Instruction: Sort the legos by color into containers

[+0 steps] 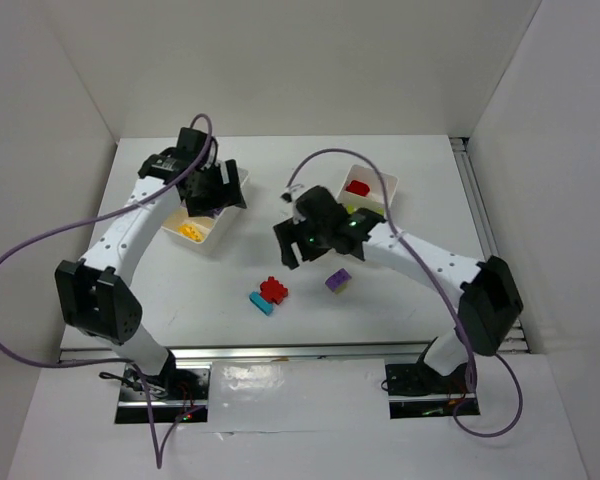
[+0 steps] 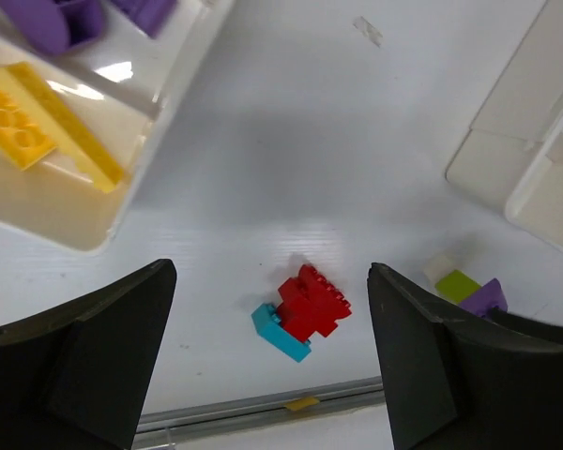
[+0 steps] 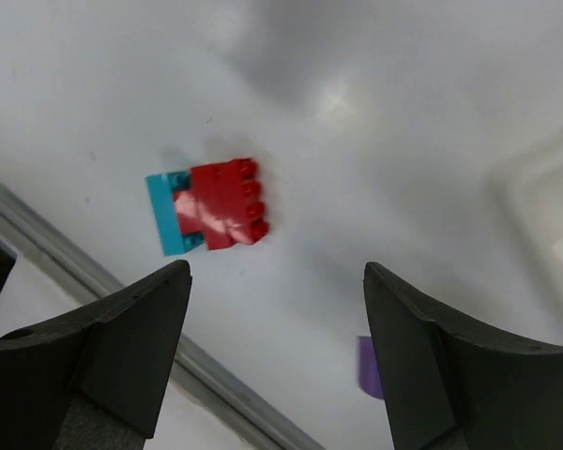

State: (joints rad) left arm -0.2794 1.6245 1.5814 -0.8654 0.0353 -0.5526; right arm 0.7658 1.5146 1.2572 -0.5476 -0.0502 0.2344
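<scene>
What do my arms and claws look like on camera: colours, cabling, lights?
The left arm and right arm have white links between chunky black joints. A purple cable loops from each wrist back toward its base. A small green light glows on the right wrist. The left claw and right claw each have two broad, matte black, wedge-shaped fingers.

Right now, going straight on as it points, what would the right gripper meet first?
Probably the red and cyan plastic brick cluster ahead of its open fingers; depth is unclear, so possibly bare white table beside it.
</scene>
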